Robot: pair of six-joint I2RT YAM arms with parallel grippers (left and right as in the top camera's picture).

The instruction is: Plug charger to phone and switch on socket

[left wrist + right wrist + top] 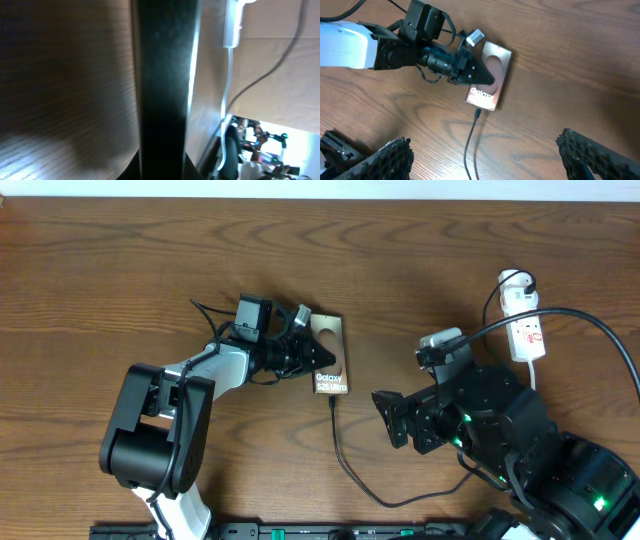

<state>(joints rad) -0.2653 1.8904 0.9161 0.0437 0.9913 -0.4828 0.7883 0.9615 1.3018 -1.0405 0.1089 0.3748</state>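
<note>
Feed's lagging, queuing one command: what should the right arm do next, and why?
Probably carry the right gripper to the socket for its switch: the charger seems seated in the phone at its lettered end, the right jaws stand open, empty, and the left gripper, shut, holds the phone above the table.

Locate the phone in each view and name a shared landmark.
Overhead: phone just left of centre, held in the left gripper tip.
Left wrist: not identifiable; a dark blurred band fills the middle.
Right wrist: phone upper centre, lettering toward the bottom.
Landmark: the charger meeting the phone's lettered end, in overhead and right wrist.
</note>
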